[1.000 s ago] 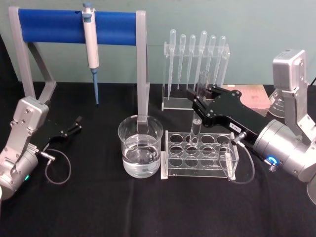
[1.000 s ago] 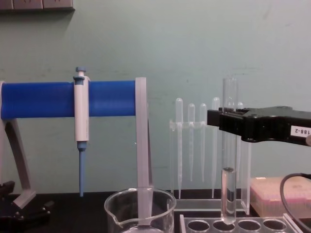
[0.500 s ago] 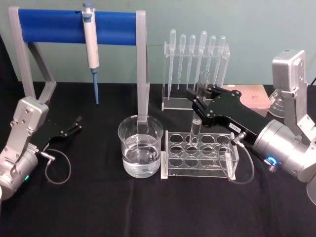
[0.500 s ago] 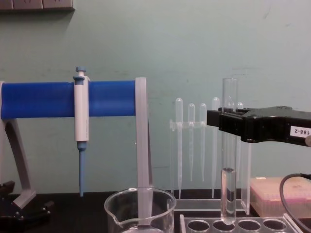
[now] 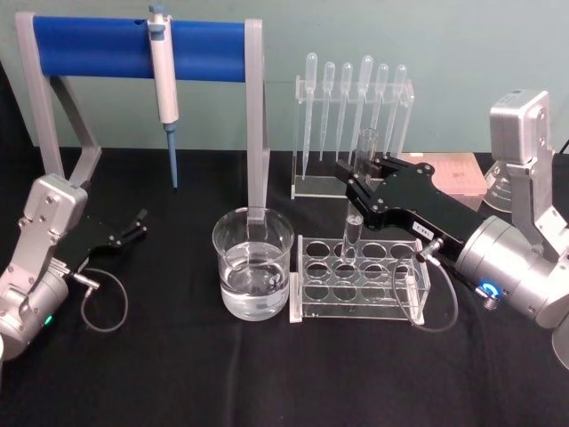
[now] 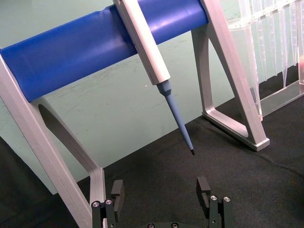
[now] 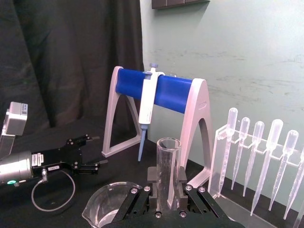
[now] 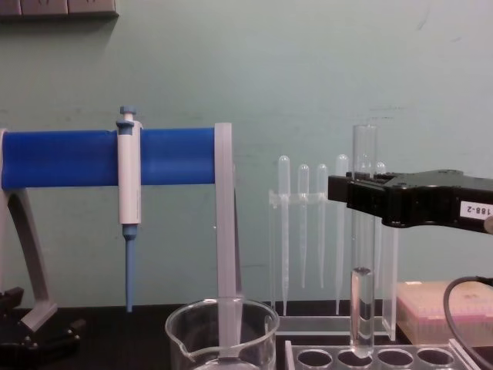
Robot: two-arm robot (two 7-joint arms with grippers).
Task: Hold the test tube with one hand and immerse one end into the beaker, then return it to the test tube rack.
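The test tube [image 5: 357, 200] stands upright in my right gripper [image 5: 360, 181], which is shut on its upper half. Its rounded bottom hangs just over a back hole of the clear rack [image 5: 360, 277], and some clear liquid fills its lower part [image 8: 362, 308]. From the side, the right gripper [image 8: 359, 197] clamps the tube below its open rim. In the right wrist view the tube [image 7: 166, 161] rises between the jaws. The beaker [image 5: 253, 265], partly filled with water, sits left of the rack. My left gripper [image 5: 138, 222] rests open on the table at far left, holding nothing.
A grey stand with a blue bar [image 5: 98, 46] holds a white-and-blue pipette [image 5: 163, 84] behind the beaker. Several plastic pipettes hang in a clear holder [image 5: 351, 102] behind the rack. A pink box [image 5: 458, 173] lies at the back right. A black cloth covers the table.
Almost nothing. The right gripper and the tube have sunk a hair toward the rack. The left arm has stayed still.
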